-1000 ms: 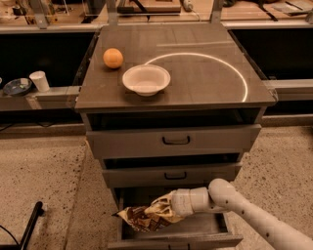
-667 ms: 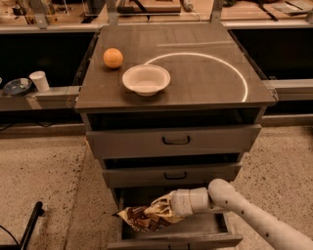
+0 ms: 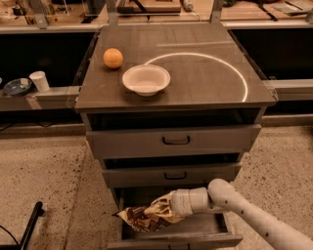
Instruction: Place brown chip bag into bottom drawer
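three drawers, all pulled out a bit. one orange [image 3: 113, 57] and one bowl [image 3: 146, 79] up top, one cup [image 3: 39, 80] off to the left. the gripper [image 3: 164, 210] is low over the bottom drawer [image 3: 176, 240], jaws opening on the one bag [image 3: 144, 218], which sits above the drawer's left side, tip poking past the wall. foil hides the fingertips, and the drawer front runs off the bottom edge.

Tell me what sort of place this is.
Probably a robotics lab or workshop: workbenches behind, a grey drawer cabinet on speckled floor, and a robot's end effector holding a brown chip bag over the open bottom drawer.
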Robot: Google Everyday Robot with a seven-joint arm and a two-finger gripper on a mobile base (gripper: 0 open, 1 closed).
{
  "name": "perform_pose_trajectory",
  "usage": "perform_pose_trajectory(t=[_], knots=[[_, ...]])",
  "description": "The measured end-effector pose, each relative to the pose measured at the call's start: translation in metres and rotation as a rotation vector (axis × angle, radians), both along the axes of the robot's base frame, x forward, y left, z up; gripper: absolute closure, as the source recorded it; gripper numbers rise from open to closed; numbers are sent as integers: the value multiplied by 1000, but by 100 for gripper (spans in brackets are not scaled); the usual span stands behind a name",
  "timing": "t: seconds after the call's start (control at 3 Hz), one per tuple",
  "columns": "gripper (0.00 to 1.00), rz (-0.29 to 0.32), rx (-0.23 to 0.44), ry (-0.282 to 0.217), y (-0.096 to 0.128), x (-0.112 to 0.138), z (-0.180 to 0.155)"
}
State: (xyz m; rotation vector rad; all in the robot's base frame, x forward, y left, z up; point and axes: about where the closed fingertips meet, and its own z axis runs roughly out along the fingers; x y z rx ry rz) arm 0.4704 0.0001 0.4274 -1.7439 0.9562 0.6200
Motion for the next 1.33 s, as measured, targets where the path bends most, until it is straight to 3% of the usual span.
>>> perform_pose_trajectory(t=[0.67,1.33], knots=[[5,0,0,0,0,0,0],[0,0,0,0,0,0,0]])
